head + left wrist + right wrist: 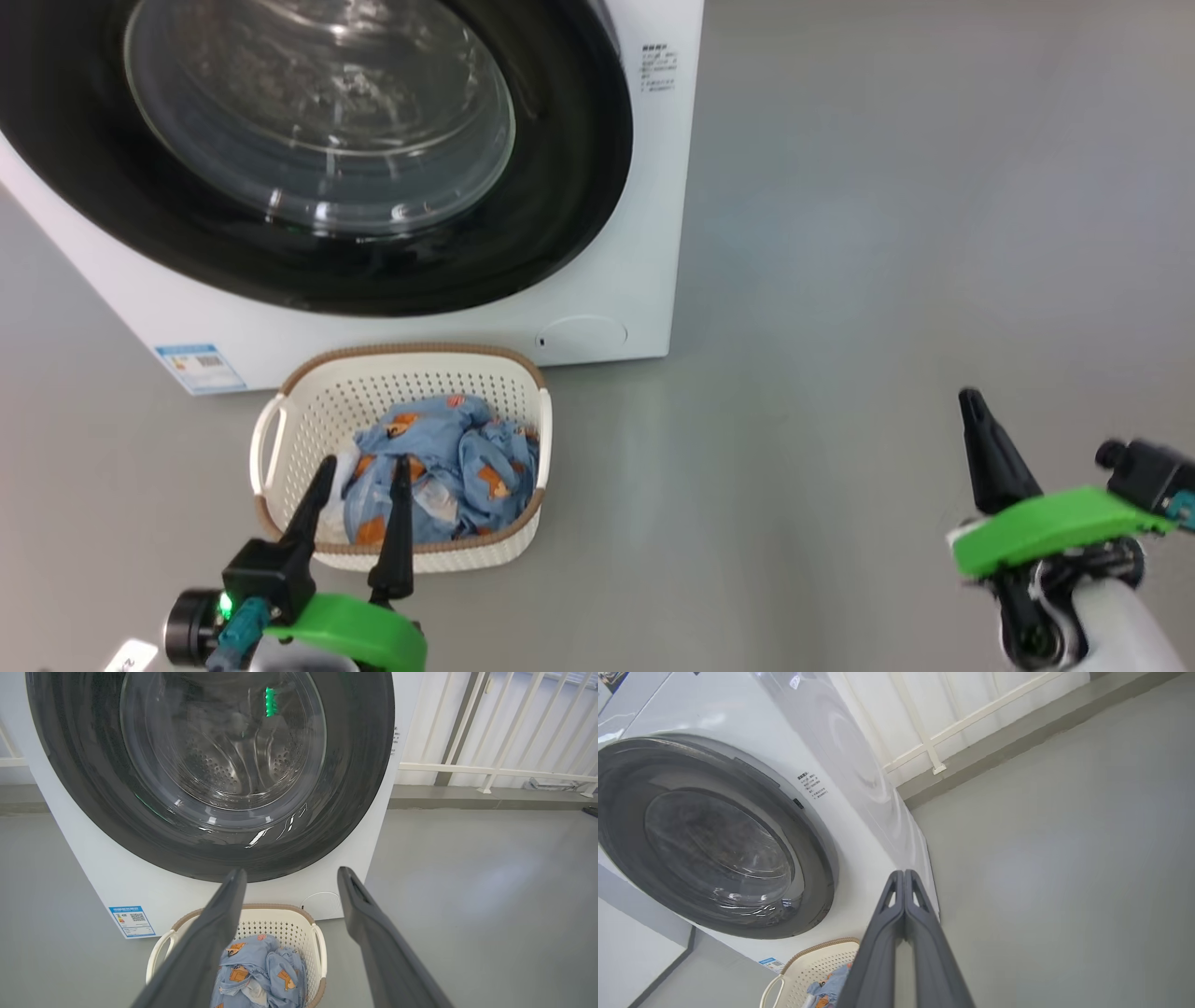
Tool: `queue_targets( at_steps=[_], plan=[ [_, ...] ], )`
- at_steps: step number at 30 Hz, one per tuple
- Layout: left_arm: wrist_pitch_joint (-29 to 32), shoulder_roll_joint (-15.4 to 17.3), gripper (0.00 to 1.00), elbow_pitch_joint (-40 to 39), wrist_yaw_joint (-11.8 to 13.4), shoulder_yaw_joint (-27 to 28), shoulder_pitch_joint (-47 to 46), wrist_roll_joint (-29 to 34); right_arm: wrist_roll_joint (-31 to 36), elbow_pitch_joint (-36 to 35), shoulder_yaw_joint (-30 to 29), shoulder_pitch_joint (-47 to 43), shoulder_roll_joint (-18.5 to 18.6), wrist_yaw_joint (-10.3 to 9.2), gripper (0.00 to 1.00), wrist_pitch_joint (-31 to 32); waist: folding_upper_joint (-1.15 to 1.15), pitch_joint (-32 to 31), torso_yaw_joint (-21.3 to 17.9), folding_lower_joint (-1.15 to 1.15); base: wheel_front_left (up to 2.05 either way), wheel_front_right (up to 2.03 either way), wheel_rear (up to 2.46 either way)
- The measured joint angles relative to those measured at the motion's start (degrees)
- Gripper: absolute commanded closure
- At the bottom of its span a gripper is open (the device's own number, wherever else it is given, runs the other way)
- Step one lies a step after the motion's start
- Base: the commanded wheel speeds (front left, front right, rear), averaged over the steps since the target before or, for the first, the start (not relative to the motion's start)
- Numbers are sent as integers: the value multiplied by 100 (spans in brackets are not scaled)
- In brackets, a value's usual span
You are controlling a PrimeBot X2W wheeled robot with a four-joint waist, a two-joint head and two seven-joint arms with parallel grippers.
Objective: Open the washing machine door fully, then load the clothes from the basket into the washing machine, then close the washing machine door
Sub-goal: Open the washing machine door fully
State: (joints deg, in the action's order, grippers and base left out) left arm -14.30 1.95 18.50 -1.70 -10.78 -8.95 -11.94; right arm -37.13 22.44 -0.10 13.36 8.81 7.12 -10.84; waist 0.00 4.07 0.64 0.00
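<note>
Washing machine door (560, 205) was recorded slightly ajar ahead of 2 grippers: left gripper (362, 464) held spread above the clothes (467, 457) for picking, right gripper (903, 873) pinched together empty, probably for door-pulling.

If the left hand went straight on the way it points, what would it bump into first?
Likely the washer door, at its lower rim, after passing over the basket; depth is unclear.

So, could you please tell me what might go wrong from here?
The door is slightly ajar and the right gripper, shut, sits off to the side; hooking the glossy edge, it may slip.
The left gripper hangs open over the basket, close before the door, which may clip it swinging out.
The clothes lie bunched; one grab may leave some.
</note>
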Motion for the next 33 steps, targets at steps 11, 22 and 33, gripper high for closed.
queue_targets(
  at_steps=[11,22,33],
  plan=[
    [-23,-3,0,-275,162,-300,-632,-44,-3184,253,-347,1304,123,0,100,1457,0,746,186,0,0,0,0],
    [-23,-9,0,-508,363,-651,-1150,-172,-5044,1182,-910,3165,148,0,100,2828,0,1580,433,1,0,0,0],
    [-24,-16,0,-684,514,-934,-1599,-264,-5958,2253,-969,5098,142,0,100,3951,0,2305,719,1,0,0,0]
  ],
)
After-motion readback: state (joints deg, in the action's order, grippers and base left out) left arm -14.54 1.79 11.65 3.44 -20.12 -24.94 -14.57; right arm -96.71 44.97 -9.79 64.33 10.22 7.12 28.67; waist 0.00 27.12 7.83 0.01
